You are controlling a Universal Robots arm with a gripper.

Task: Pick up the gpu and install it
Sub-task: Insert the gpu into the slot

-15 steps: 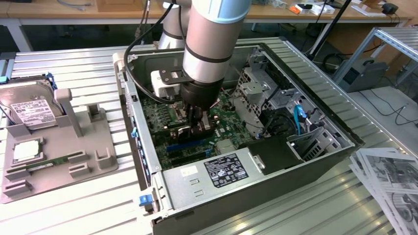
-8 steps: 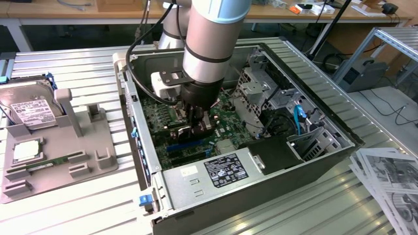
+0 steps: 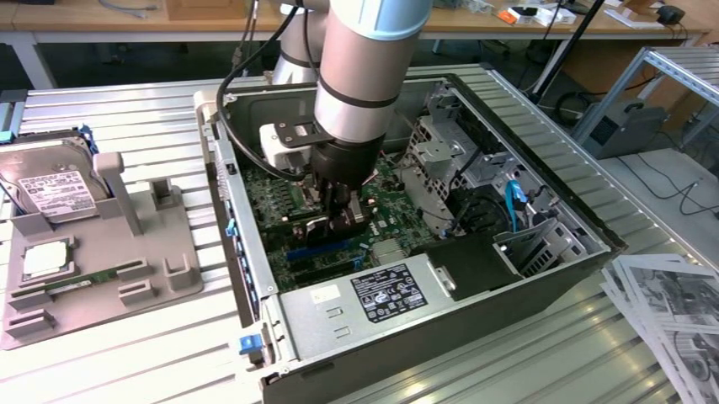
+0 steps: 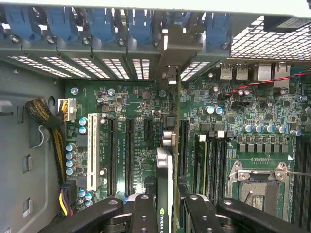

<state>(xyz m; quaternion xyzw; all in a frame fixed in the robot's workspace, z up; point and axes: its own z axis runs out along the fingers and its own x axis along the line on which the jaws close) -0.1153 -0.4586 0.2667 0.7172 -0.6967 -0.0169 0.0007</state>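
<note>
We see the gripper [image 4: 165, 216] clamped narrowly on the gpu [image 4: 164, 165]. The card stands on edge just under the gripper inside the computer case [image 3: 540, 269], its long axis parallel to the motherboard [image 4: 136, 111] slots [image 4: 129, 155], bracket end toward the case's vented wall.

Glossy green circuit board of the motherboard [image 4: 136, 104], dull silver metal edge on the gpu [image 4: 164, 167], matt black gripper [image 4: 167, 213], shiny blue plastic clips [image 4: 99, 22], ribbed brushed-metal table [image 3: 124, 118], matt grey plastic tray [image 3: 185, 290], printed paper sheets [image 3: 668, 303]
</note>
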